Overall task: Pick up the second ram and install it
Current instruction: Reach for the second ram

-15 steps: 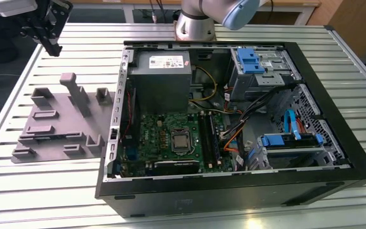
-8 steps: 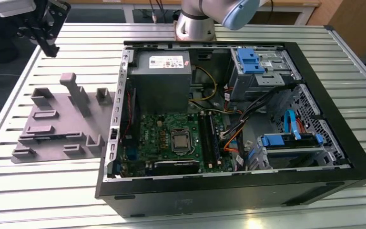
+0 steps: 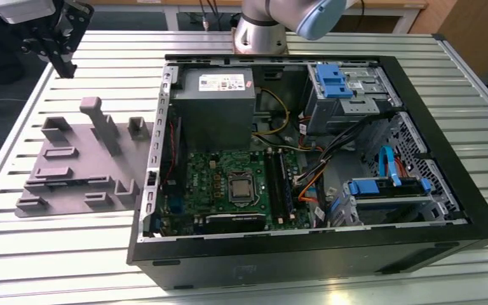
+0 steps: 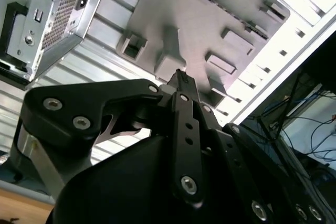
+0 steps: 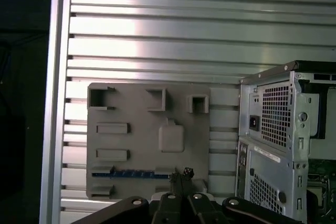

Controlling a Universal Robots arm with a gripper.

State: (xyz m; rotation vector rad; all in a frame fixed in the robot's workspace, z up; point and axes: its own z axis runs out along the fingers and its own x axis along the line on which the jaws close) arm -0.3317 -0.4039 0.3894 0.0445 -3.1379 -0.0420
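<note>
Hovering at fixture's (image 3: 66, 171) 11 o'clock, exterior view: claw (image 3: 61, 67), pinched narrow, empty; second ram (image 5: 126, 173) in fixture, ungrasped; installation outstanding.

An open computer case (image 3: 312, 254) lies on the slatted metal counter (image 3: 58, 267). At its nine o'clock, in the exterior view, sits a grey fixture plate (image 3: 70, 165) with upright blocks. Inside, the power supply (image 3: 214, 101) lies at twelve o'clock from the green motherboard (image 3: 206, 181); a blue drive bracket (image 3: 333, 81) sits at one o'clock.
</note>
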